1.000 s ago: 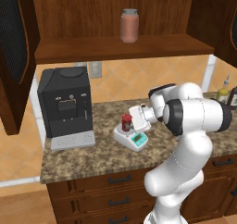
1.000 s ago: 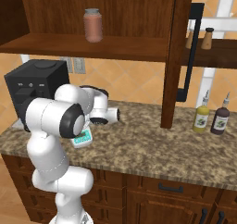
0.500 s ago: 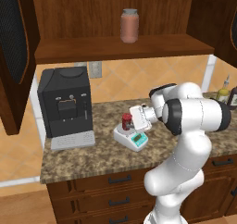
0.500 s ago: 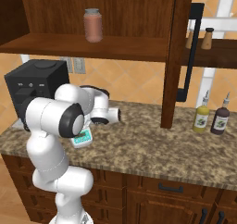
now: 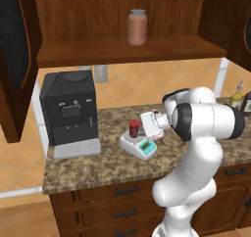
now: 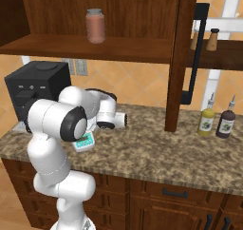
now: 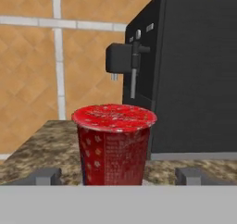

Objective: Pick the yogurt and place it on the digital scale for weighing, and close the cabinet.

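Risk, tipping: the small red cylindrical yogurt cup (image 5: 134,129) stands upright on the flat white-grey digital scale with teal display (image 5: 139,146); a sideways withdrawal could let a fingertip (image 7: 46,176) clip it and knock it off the plate.
Risk, cabinet: the dark brown wooden cabinet door with black bar handle (image 6: 182,58) stands open well to the right of the scale; a wide swing toward it could sweep the scale.
Gripper (image 7: 118,177): spread wide, one tip on either side of the cup, no visible contact.
Arm pose: elbow bent, forearm reaching horizontally toward the scale, hand level.

Red speckled yogurt (image 7: 114,144), black coffee machine (image 5: 70,111), brown-speckled granite counter (image 6: 156,153)
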Robot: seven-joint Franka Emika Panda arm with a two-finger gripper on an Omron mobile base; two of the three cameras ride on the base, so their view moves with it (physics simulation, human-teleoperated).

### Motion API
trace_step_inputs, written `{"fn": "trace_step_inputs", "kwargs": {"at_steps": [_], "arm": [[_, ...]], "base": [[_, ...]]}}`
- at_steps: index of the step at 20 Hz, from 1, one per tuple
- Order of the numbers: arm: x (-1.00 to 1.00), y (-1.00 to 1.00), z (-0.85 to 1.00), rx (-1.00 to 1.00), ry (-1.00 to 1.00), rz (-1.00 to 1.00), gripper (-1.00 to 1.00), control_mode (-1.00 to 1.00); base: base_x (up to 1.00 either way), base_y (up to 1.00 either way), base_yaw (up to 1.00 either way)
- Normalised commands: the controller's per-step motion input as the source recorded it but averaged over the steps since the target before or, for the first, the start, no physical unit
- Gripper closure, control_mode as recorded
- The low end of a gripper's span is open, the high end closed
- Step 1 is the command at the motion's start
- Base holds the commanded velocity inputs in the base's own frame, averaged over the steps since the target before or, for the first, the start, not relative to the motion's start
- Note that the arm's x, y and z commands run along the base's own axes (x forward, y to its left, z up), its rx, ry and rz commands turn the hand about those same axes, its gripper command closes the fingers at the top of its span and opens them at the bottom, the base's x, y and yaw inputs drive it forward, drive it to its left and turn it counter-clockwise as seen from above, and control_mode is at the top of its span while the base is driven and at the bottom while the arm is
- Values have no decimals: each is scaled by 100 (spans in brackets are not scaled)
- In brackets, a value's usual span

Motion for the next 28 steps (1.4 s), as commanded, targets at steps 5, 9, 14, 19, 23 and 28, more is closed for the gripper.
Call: {"fn": "trace_step_inputs", "kwargs": {"at_steps": [5,9,14,19,23,28], "arm": [[-3,-39,0,11,-6,0,-100,-100],[-35,-42,6,14,-19,0,-100,-100],[-77,-26,53,8,-34,0,-100,-100],[-80,-21,99,2,-41,-7,-100,-100],[-77,-2,98,0,-38,-9,-100,-100],[-82,0,72,0,-36,-15,-100,-100]], "base": [[0,0,0],[0,0,0],[0,0,0],[0,0,0],[0,0,0],[0,0,0]]}}
